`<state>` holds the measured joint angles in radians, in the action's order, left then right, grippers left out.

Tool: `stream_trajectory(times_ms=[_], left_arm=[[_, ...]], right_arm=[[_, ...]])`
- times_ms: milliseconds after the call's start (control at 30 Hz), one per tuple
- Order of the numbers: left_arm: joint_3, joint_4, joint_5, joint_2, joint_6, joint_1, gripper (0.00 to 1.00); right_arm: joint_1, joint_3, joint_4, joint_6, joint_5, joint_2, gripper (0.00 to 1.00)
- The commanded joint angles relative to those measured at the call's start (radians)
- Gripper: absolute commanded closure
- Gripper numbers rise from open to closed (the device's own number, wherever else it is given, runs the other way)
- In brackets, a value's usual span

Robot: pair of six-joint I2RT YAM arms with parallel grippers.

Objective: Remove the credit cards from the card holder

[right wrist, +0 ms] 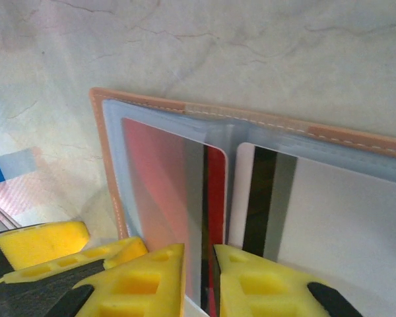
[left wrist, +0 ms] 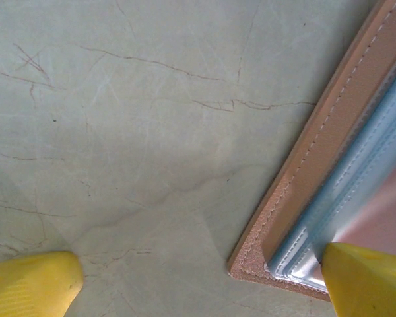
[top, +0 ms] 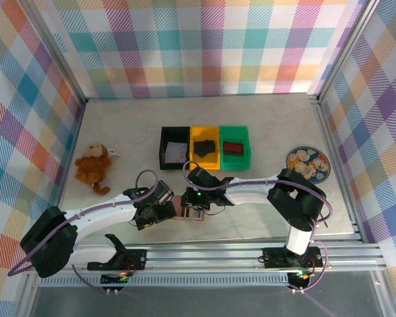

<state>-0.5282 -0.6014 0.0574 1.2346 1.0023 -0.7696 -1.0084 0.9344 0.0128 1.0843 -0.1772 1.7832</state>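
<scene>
Spread open just under the wrists, a card holder point(right wrist: 230, 142): pinkish-tan stitched leather rim, pale blue-grey clear pockets, a red card point(right wrist: 214, 191) in one, a white card point(right wrist: 330, 218) with a black stripe in the next. Underneath, a cream, marble-veined table point(right wrist: 264, 46); beyond, black, yellow and green bins point(top: 205, 146); farthest, pastel plaid walls point(top: 204, 39). Right gripper point(right wrist: 198, 254) narrowed to a slit over the red card's edge, gripping or not impossible to tell. Left gripper point(left wrist: 204, 277) spread wide, one finger at the holder's corner.

Pinkish-tan card holder point(right wrist: 264, 121) with pale blue-grey lining; red card point(right wrist: 216, 191); white card point(right wrist: 343, 218) with black stripe; cream veined table point(right wrist: 284, 39)
</scene>
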Motion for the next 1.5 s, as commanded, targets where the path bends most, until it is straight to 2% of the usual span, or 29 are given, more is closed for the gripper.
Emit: stream_trajectory(times_ms=[0, 167, 367, 500, 1067, 1467], left_arm=[[0.086, 0.115, -0.094, 0.049, 0.014, 0.01, 0.04], [0.088, 0.117, -0.094, 0.045, 0.016, 0.01, 0.04], [0.092, 0.107, -0.092, 0.025, 0.019, 0.01, 0.04], [0.088, 0.109, -0.091, 0.024, 0.019, 0.01, 0.04], [0.106, 0.144, -0.11, 0.04, 0.027, 0.011, 0.04], [0.126, 0.186, -0.128, 0.063, 0.036, 0.011, 0.05]], right_arm=[[-0.005, -0.021, 0.04, -0.013, -0.023, 0.009, 0.8], [-0.004, -0.025, 0.052, -0.02, -0.041, 0.014, 0.81], [-0.003, -0.041, -0.037, -0.06, 0.061, -0.057, 0.75], [-0.003, -0.008, -0.057, -0.073, 0.027, -0.028, 0.76], [-0.004, 0.003, -0.004, -0.053, -0.001, 0.024, 0.77], [-0.007, -0.034, 0.12, -0.069, -0.037, 0.03, 0.78]])
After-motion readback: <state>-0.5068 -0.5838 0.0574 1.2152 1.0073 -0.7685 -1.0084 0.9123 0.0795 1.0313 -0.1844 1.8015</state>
